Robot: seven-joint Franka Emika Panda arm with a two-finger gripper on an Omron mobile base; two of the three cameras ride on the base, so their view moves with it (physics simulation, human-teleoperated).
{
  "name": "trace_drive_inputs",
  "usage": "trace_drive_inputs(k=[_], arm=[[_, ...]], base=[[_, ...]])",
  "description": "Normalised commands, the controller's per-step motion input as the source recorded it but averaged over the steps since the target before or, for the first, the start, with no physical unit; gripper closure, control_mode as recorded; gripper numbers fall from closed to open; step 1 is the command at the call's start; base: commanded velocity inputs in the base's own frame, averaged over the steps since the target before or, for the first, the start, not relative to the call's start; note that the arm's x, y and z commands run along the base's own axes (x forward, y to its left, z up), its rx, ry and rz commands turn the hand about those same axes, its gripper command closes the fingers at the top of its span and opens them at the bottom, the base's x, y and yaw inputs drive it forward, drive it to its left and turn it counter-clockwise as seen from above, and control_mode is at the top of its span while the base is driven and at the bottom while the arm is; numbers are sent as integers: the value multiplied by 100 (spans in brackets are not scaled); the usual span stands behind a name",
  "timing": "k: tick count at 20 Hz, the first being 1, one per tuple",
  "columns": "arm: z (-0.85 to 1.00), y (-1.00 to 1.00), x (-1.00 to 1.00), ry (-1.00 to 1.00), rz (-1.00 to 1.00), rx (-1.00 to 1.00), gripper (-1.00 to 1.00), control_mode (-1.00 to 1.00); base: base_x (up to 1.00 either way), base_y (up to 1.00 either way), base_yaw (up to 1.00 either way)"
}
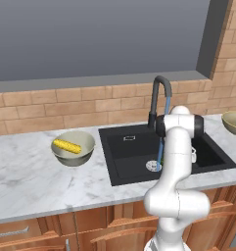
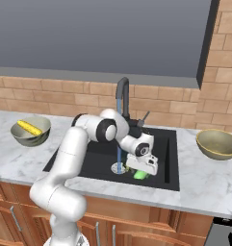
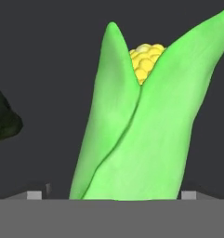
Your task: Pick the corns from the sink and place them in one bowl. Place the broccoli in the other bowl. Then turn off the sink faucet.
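**Gripper down in the sink over the husked corn**

The gripper (image 2: pixel 142 169) is lowered into the black sink (image 2: pixel 96 153), its jaws spread wide and holding nothing. In the right base view a bright green piece, the husked corn (image 2: pixel 140 175), shows just under the hand, on the basin floor near the front wall. From the hand view this husked corn (image 3: pixel 141 125) stands very close before the camera, its light-green leaves parted at the far end to show yellow kernels; whether the fingers touch it cannot be told. To one side of it in the hand view lies a dark green lump, the broccoli (image 3: pixel 4 121), apart from the corn on the dark sink floor.

Just beside the hand, a thin blue stream of water (image 2: pixel 120 139) falls from the black gooseneck faucet (image 2: pixel 122 96) to the round silver drain (image 2: pixel 117 167). The faucet's small side lever (image 2: pixel 144 117) sticks out to the right of its stem.

On the marble desk (image 1: pixel 31 176), to the left of the sink, stands the pale grey-beige bowl (image 1: pixel 75 153) with a yellow corn cob (image 1: pixel 67 146) lying inside it. To the right of the sink, well apart from it, stands the olive-tan bowl (image 2: pixel 217 144) with the yellowish rim. A brick wall (image 1: pixel 65 105) runs behind the desk, and wooden cabinet fronts (image 2: pixel 136 230) sit beneath it.
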Motion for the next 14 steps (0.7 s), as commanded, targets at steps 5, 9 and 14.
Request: trace_drive_inputs(k=[5,9,14], arm=[[-31,-10,1,0,0,-1,100,-100],[-23,-9,0,0,0,-2,100,-100],[-3,-47,-16,-12,0,5,100,-100]], base=[[0,0,0],[0,0,0],[0,0,0]])
